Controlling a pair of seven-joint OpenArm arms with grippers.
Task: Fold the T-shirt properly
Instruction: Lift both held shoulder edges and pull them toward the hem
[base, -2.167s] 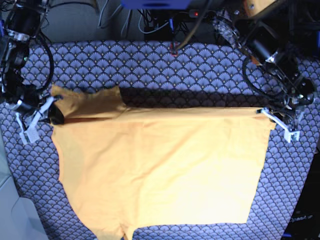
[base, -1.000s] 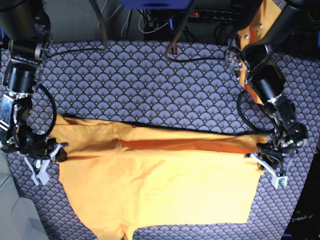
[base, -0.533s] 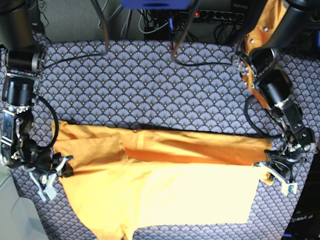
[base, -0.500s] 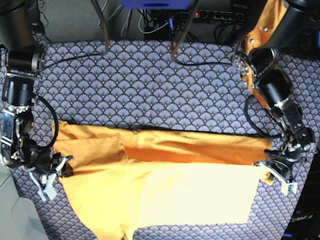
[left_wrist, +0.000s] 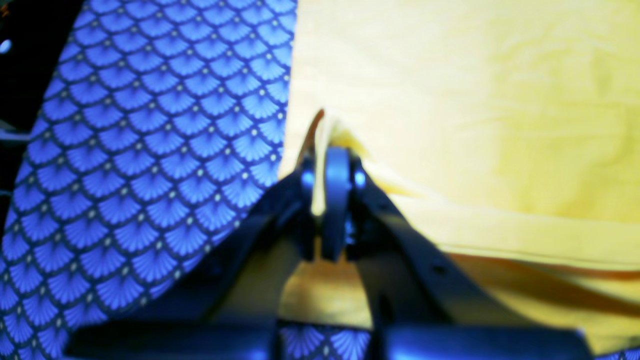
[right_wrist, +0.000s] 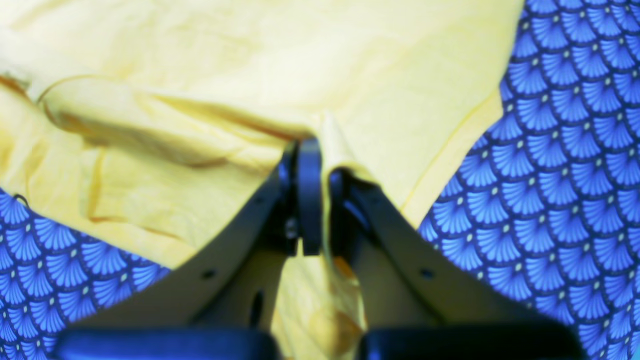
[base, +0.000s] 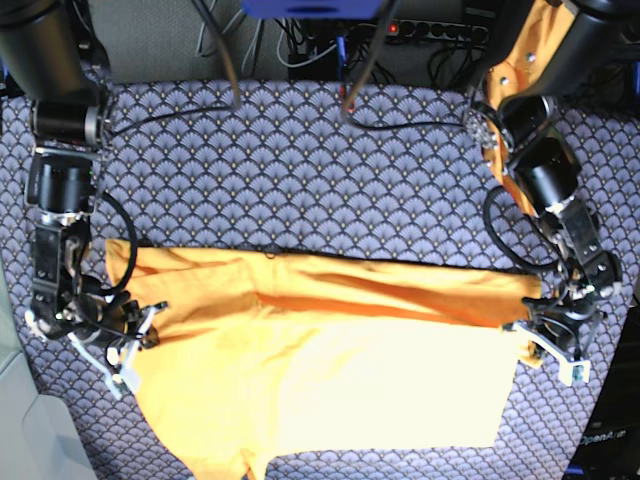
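The T-shirt (base: 330, 370) lies across the lower half of the base view on the patterned table cloth (base: 300, 170). Left gripper (base: 548, 350) and right gripper (base: 128, 352) each pinch a shirt edge; cables (base: 400, 125) cross the upper cloth.

left fingers (left_wrist: 336, 165) clamped, right fingers (right_wrist: 309, 160) clamped

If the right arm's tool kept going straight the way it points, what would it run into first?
Most likely just more of the T-shirt: the right tool is shut on a pinch of it, and yellow cloth fills the view ahead. Depth is unclear.
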